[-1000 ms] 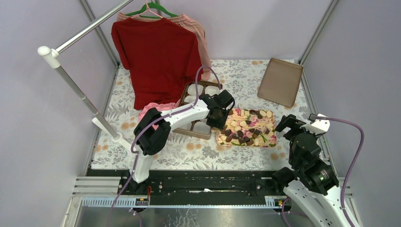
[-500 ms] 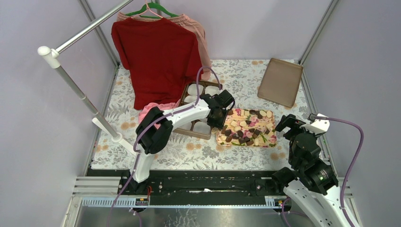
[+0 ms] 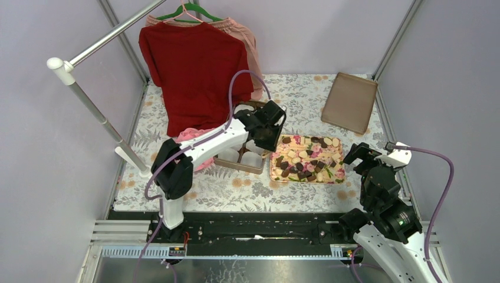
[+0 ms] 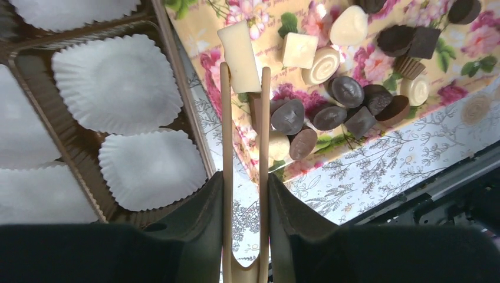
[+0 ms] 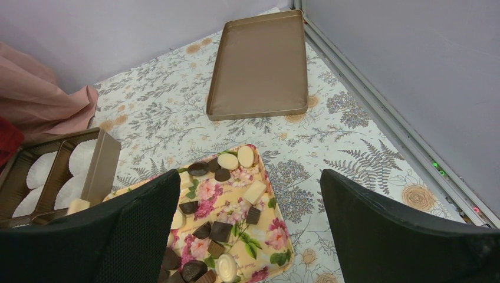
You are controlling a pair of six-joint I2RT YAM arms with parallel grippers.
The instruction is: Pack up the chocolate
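Dark and pale pieces of chocolate lie scattered on a flower-patterned tray mid-table. My left gripper is shut on beige tongs. The tongs' tips pinch a white oblong chocolate above the tray's left edge, beside the brown box of white paper cups. The cups in view hold nothing. My right gripper stays open at the tray's right side, above the table, with nothing between its fingers.
A brown lid lies flat at the back right. A red shirt hangs from a rack at the back left, with its pole slanting along the left side. Pink cloth lies by the box.
My left arm has risen, staying between the tray's left part and the box's right edge. The tongs' arms have closed in. The right arm has not moved.
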